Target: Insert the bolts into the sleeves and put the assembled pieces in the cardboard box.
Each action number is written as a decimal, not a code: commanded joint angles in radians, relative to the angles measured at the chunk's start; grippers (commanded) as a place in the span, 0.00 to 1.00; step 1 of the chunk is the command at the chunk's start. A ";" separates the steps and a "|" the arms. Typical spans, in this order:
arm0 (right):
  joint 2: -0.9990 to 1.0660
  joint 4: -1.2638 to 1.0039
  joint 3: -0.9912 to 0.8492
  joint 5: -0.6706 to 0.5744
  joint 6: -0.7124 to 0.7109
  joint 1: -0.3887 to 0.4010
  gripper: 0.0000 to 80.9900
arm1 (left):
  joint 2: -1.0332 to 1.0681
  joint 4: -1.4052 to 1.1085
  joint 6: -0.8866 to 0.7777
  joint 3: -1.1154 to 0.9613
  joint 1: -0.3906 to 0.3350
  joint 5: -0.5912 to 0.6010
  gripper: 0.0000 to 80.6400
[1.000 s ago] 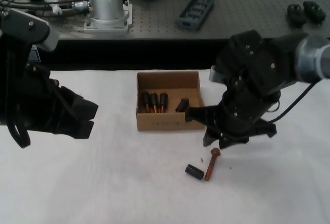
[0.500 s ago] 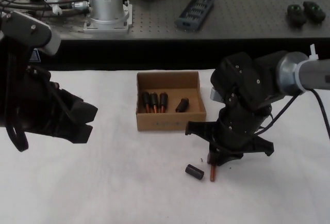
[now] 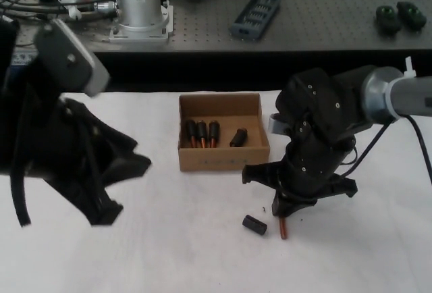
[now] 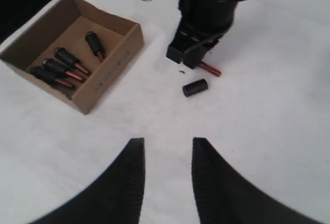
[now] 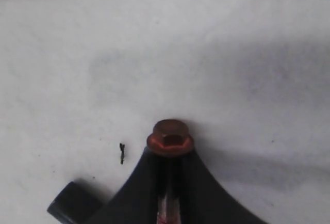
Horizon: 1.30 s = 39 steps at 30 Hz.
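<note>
Right arm is being lowered onto the bolt (image 5: 170, 137) since earlier; the shank is now being gripped by the right jaws, on the desk (image 3: 202, 252) beside the sleeve (image 3: 254, 225). Left jaws are being held open, empty. Probably the threaded tip is best being kept clear for insertion.

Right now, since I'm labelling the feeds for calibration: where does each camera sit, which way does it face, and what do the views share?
High view: behind both arms, facing forward and down over the cardboard box; shows left gripper and right gripper.
Left wrist view: on the left arm, facing down across the cloth toward the right gripper; shows its open fingers.
Right wrist view: on the right arm, close above the cloth; its fingers flank the bolt.
Shared: all three show bolt and loose sleeve.
</note>
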 commanded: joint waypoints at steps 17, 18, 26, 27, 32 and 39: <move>-0.609 -0.091 0.341 0.130 -0.286 -0.008 0.04 | 0.353 0.083 0.235 -0.202 -0.220 -0.106 0.17; -0.657 -0.092 0.362 0.130 -0.298 -0.008 0.04 | 0.376 0.083 0.235 -0.226 -0.220 -0.106 0.18; -1.029 -0.081 0.481 0.130 -0.298 -0.008 0.04 | 0.528 0.130 0.323 -0.395 -0.272 -0.176 0.18; -1.078 -0.075 0.490 0.130 -0.298 -0.008 0.04 | 0.547 0.130 0.331 -0.411 -0.279 -0.181 0.18; -1.276 -0.017 0.510 0.130 -0.298 -0.008 0.04 | 0.639 0.145 0.340 -0.481 -0.306 -0.217 0.18; -1.460 0.087 0.517 0.127 -0.298 -0.008 0.04 | 0.770 0.195 0.368 -0.582 -0.316 -0.248 0.13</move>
